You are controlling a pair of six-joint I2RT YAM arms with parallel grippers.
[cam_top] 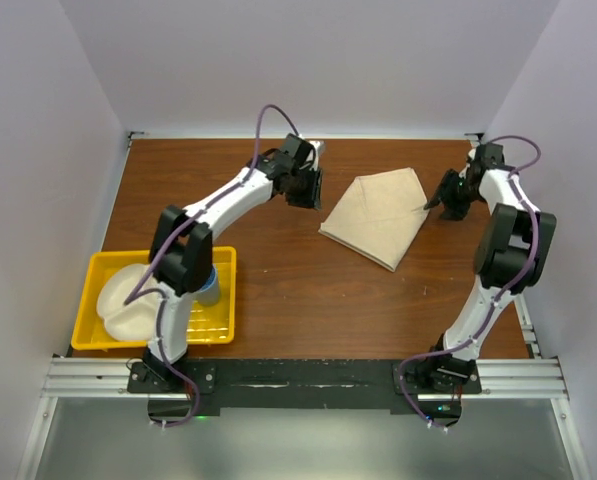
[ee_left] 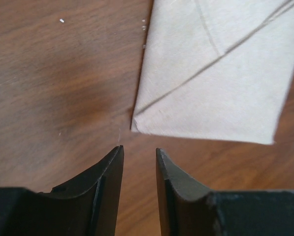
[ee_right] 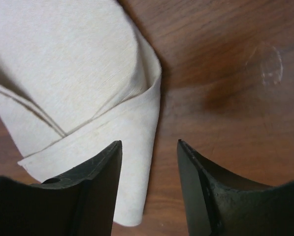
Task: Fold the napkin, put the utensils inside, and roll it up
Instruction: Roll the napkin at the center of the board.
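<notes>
Napkin (cam_top: 376, 218) lies folded on bench (cam_top: 278, 280), far-centre to right, as a flat pointed packet w/ its long folded edge toward the near side. L fingers (cam_top: 306, 192) hang just beside its left corner. In L wrist view they stand slightly apart w/ nothing between, tips low over bare wood, cloth corner just ahead and not touched. R fingers (cam_top: 438, 203) sit at the napkin's right corner. In R wrist view they are wider apart and not clamped, the layered cloth edge running under the left one and partway into the gap. Can't tell if they touch the cloth. Yellow tray (cam_top: 96, 264) at near-left of bench holds a white plate (cam_top: 123, 305), well apart from napkin.
</notes>
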